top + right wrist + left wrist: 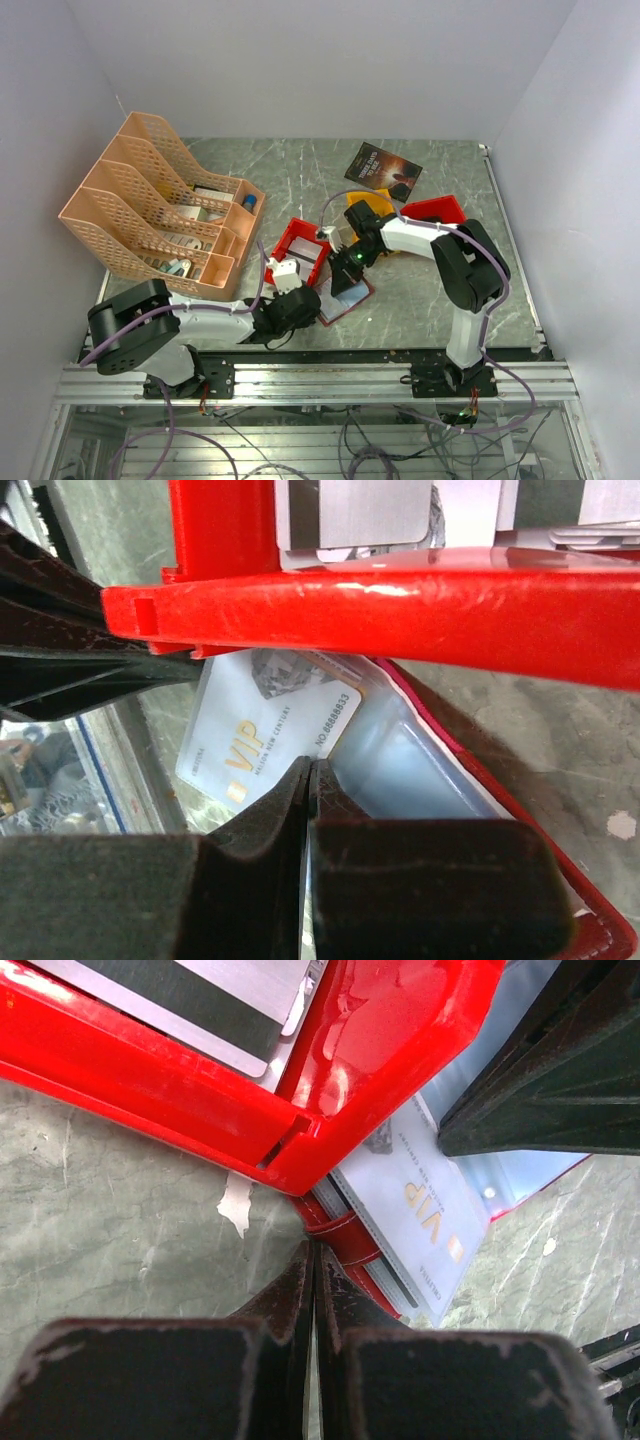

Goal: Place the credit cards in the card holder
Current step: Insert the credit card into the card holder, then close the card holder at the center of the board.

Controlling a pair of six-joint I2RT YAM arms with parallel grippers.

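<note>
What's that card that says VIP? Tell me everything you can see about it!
The VIP card is thin, pale and plastic-looking, with gold VIP letters, small print, a number and a grey picture in one corner. It lies flat, face up, on the pale inside of the open card holder. The red bin hides one end. The right gripper, shut, sits at its edge.

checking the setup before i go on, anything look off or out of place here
A torn pale scrap, like stray tape, lies on the table by the red bin corner. The VIP card sits askew on the card holder, partly beneath that bin's rim.
</note>
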